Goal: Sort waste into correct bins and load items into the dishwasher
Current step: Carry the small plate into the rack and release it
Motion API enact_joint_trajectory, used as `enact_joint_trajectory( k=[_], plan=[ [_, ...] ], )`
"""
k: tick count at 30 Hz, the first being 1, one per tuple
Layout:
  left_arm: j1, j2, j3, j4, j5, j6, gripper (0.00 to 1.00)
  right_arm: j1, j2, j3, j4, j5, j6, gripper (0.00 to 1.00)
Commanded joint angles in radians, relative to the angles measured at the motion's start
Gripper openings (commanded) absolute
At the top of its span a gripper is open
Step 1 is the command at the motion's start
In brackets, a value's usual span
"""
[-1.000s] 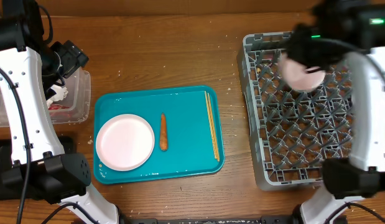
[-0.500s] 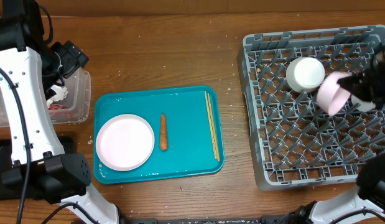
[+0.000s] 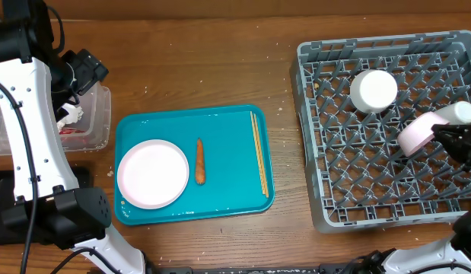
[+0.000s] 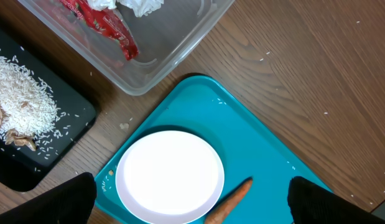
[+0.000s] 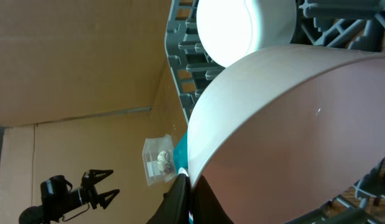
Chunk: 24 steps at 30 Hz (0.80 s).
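My right gripper [image 5: 191, 186] is shut on the rim of a pink bowl [image 5: 292, 130], held on its side over the right part of the grey dishwasher rack [image 3: 326, 137]; the bowl shows in the overhead view [image 3: 415, 134]. A white cup [image 3: 373, 90] stands upside down in the rack. A teal tray [image 3: 227, 194] holds a white plate [image 3: 152, 173], a carrot [image 3: 199, 160] and chopsticks [image 3: 259, 152]. My left gripper [image 4: 192, 205] is open high above the plate [image 4: 170, 175] and carrot [image 4: 229, 202].
A clear plastic bin [image 3: 90, 122] with red and white wrappers sits at the left edge. In the left wrist view a black tray [image 4: 30, 124] holds rice and scraps beside that bin [image 4: 161, 43]. The left arm's base stands at the front left.
My right gripper has carried the pink bowl from the rack's back left down to its right side and tilted it on edge. The white cup has come into view. The left arm has not moved.
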Motion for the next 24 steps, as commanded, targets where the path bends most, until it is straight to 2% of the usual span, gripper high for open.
enact_joint_trajectory(
  k=[1,9,11,15,16,20,24],
  plan=[
    [-0.007,0.002,-0.005,0.004,-0.002,-0.013,1.0,-0.03,-0.022,-0.006,-0.008,0.006,-0.017,0.04],
    [-0.007,0.002,-0.005,0.024,-0.001,-0.013,1.0,-0.092,-0.022,0.003,-0.049,0.093,0.035,0.04],
    [-0.007,0.002,-0.005,0.031,-0.001,-0.013,1.0,-0.105,-0.023,0.028,-0.089,0.124,0.035,0.1],
    [-0.007,0.002,-0.005,0.043,0.002,-0.013,1.0,-0.11,-0.035,0.108,-0.1,0.248,0.176,0.19],
    [-0.007,0.002,-0.005,0.046,0.002,-0.013,1.0,-0.11,-0.047,0.143,-0.1,0.317,0.248,0.22],
    [-0.007,0.002,-0.005,0.047,0.002,-0.013,1.0,-0.109,-0.098,0.226,-0.098,0.5,0.396,0.26],
    [-0.008,0.002,-0.005,0.046,0.002,-0.013,1.0,-0.107,-0.166,0.282,-0.099,0.539,0.478,0.29]
  ],
)
